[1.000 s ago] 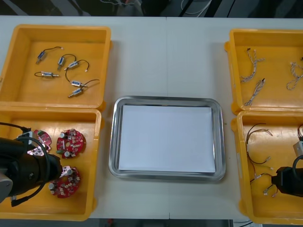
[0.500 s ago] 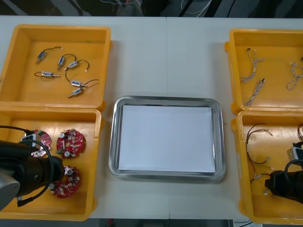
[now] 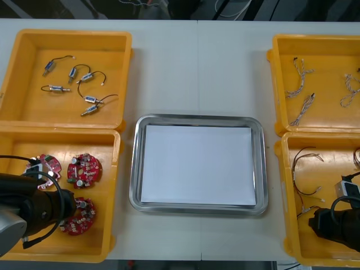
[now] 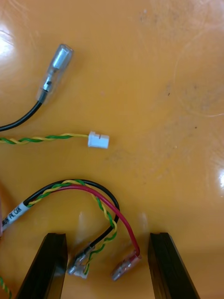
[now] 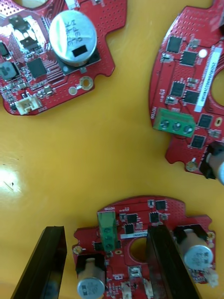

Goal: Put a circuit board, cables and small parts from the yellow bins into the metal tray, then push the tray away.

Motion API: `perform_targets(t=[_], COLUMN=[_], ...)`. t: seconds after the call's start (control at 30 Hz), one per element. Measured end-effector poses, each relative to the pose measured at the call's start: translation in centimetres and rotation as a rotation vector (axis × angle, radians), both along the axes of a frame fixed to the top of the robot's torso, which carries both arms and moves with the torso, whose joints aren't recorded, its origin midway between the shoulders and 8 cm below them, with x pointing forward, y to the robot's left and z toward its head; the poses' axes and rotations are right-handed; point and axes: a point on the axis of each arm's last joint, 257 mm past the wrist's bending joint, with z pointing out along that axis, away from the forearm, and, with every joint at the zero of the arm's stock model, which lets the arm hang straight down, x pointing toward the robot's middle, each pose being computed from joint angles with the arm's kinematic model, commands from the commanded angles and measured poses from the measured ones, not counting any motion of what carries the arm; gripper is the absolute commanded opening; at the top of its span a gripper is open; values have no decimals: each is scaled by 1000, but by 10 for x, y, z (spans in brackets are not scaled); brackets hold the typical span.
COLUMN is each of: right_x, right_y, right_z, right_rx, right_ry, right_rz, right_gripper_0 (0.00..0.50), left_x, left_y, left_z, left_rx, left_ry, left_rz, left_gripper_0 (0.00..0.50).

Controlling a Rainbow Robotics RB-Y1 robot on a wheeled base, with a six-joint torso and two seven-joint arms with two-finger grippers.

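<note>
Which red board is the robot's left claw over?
Find the yellow bin at the robot's near left. It is the circuit board nearest the robot, lying alone while the other two boards sit side by side, and the left gripper hangs open over it.

- Pale, plain table (image 3: 197, 67) across nearly the whole front view
- Thin seam (image 3: 198, 50) down its middle
- Dark strip of room (image 3: 112, 8) beyond the far edge
</note>
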Motion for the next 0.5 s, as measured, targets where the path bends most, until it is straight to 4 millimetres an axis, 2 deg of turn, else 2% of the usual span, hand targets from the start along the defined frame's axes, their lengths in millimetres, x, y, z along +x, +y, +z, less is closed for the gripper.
perform_targets(t=[0.2,0.23,0.27,0.3,0.33,0.5], right_x=[0,0,0,-1,-1,-1], right_y=[0,0,0,0,0,-1], right_z=[-1,-1,-1,-1,-1,-2], right_rx=[-8,-6,-5,-5,-6,-8], right_ry=[-1,-1,-1,-1,-1,0], right_rz=[-7,-15,-19,-19,-19,-20], right_gripper_0=[500,486,278,98,0,0], left_x=[4,4,5,5,5,5], left_y=[2,2,3,3,3,3], left_z=[-5,-6,-7,-7,-7,-7], left_rx=[-8,-9,-9,-9,-9,-9], left_ry=[-10,-10,-10,-10,-10,-10], left_rz=[5,7,9,9,10,10], left_gripper_0=[500,500,500,500,500,500])
